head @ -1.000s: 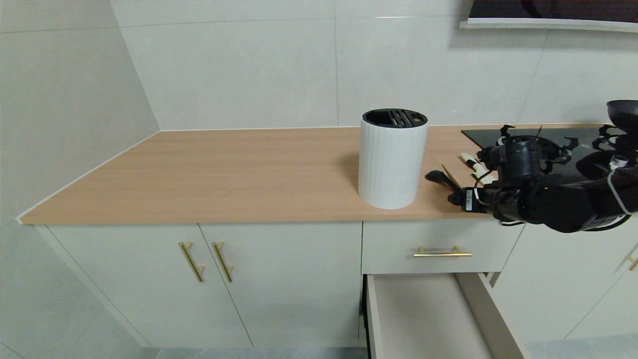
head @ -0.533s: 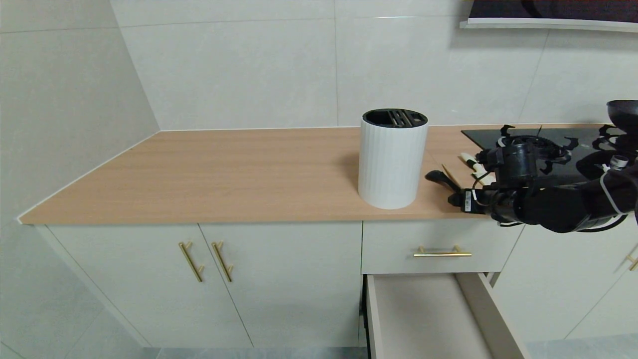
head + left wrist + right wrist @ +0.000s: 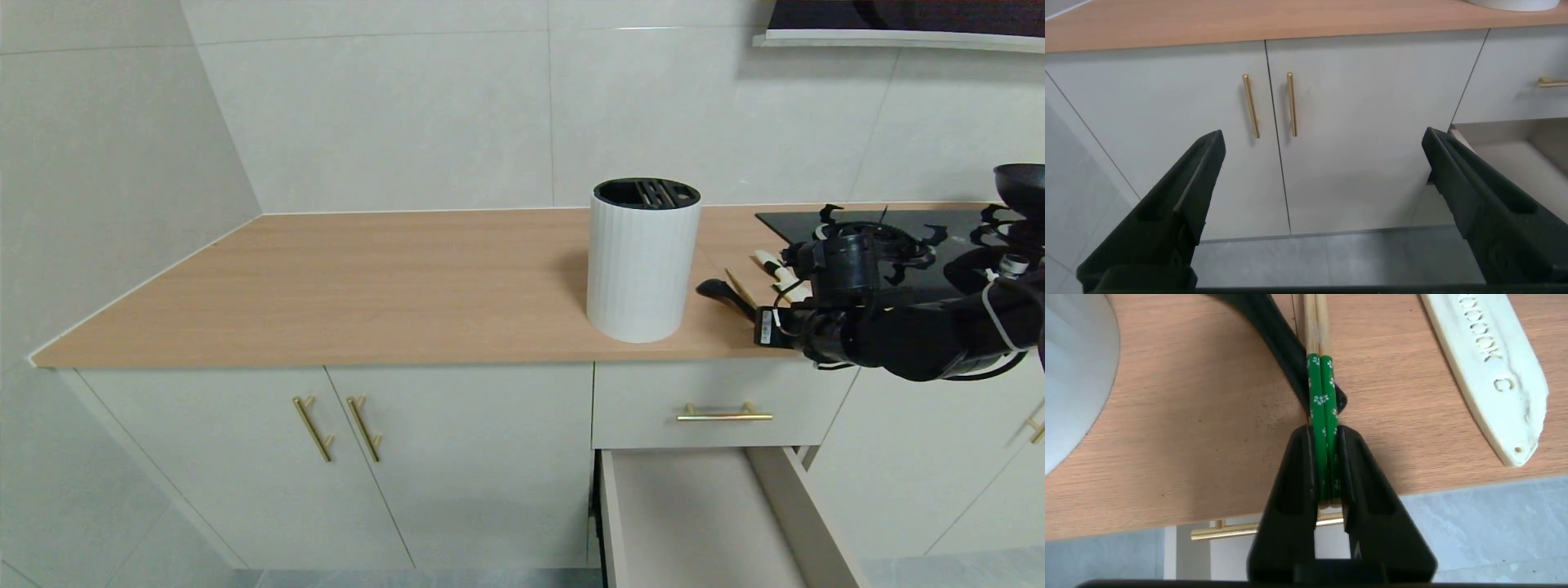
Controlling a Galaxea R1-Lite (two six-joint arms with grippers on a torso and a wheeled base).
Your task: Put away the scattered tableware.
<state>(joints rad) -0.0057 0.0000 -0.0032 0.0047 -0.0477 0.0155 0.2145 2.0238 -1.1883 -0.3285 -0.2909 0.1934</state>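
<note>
Right hand [image 3: 1326,439] shifted slightly; chopsticks [image 3: 1320,384] pinched between fingers [image 3: 1300,461], on countertop [image 3: 1192,441].

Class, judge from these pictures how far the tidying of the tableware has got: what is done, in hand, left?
Done: nothing sticks out of the white holder. In hand: the right gripper is shut on the green-ended chopsticks at the counter's edge. Left: the black spoon and the white utensil lie on the counter; the left gripper hangs open.
</note>
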